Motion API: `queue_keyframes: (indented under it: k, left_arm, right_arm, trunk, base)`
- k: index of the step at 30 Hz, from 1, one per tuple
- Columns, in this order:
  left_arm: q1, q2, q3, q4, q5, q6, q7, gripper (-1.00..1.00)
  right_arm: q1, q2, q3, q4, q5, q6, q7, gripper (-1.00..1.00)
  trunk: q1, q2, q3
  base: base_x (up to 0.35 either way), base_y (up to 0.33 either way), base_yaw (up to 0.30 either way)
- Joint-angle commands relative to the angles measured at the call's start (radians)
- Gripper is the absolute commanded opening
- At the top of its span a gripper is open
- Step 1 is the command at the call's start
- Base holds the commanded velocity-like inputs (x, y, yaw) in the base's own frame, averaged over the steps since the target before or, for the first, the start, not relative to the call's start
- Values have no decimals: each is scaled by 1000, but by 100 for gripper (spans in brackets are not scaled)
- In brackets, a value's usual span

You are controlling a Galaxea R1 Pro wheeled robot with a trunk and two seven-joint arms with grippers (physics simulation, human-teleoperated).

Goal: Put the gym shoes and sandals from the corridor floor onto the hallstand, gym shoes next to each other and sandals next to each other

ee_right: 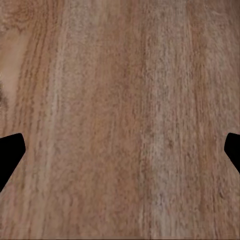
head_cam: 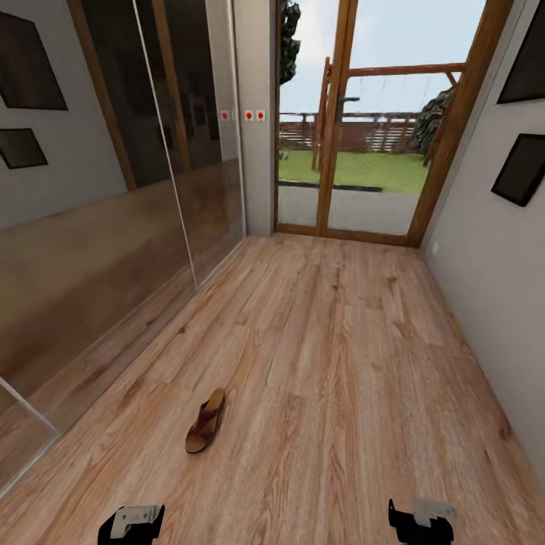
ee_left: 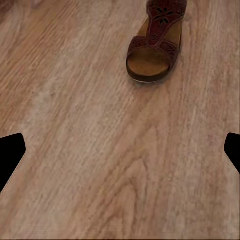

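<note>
Both pincers, left pincer (head_cam: 130,524) and right pincer (head_cam: 421,521), hang low, spread wide, empty. Corridor floor (head_cam: 341,363) planks run toward glass door (head_cam: 356,121). One sandal (head_cam: 206,421) lies flat, left of centre on the open floor; long axis roughly along planks, heading unclear.

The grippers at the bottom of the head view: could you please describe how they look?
Each is a black housing with a pale grey plate on top: the left gripper and the right gripper. In the wrist views the fingertips show as flat black wedges at both edges, over the wood floor. No cables or markings are visible.
</note>
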Motion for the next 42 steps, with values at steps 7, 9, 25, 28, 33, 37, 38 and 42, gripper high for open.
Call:
queue_keyframes:
  k: [7, 9, 25, 28, 33, 37, 38, 42]
  left_arm:
    - [-1, -1, 8, 0, -6, -4, -8, 100]
    - [-1, -1, 8, 0, -6, -4, -8, 100]
    - [-1, -1, 7, 1, -8, -4, -8, 100]
    - [-1, -2, 7, 1, -8, -4, -8, 100]
    - [-1, -1, 7, 1, -8, -4, -8, 100]
    - [-1, -1, 7, 1, -8, -4, -8, 100]
    - [-1, -1, 7, 0, -8, -4, -8, 100]
    - [-1, -1, 7, 0, -8, -4, -8, 100]
  right_arm:
    - [-1, 1, -2, 1, -4, -4, 2, 100]
    - [-1, 1, -2, 1, -4, -4, 2, 100]
    - [-1, 1, -2, 1, -4, -4, 1, 100]
    - [-1, 1, -2, 1, -4, -4, 1, 100]
    - [-1, 2, -2, 1, -5, -4, 1, 100]
    - [-1, 1, -2, 1, -5, -4, 1, 100]
    - [-1, 1, -2, 1, -5, -4, 1, 100]
    - [-1, 2, -2, 1, -5, -4, 1, 100]
  trunk:
    - [0, 0, -1]
    - [0, 0, -1]
    - [0, 0, -1]
    - [0, 0, -1]
    - [0, 0, -1]
    - [0, 0, -1]
    - [0, 0, -1]
    - [0, 0, -1]
  base:
    - [339, -1, 0]
    - [339, -23, 0]
    - [293, -136, 0]
    - [216, -217, 0]
    - [192, -233, 0]
    - [181, -242, 0]
    - [180, -242, 0]
    - [179, -243, 0]
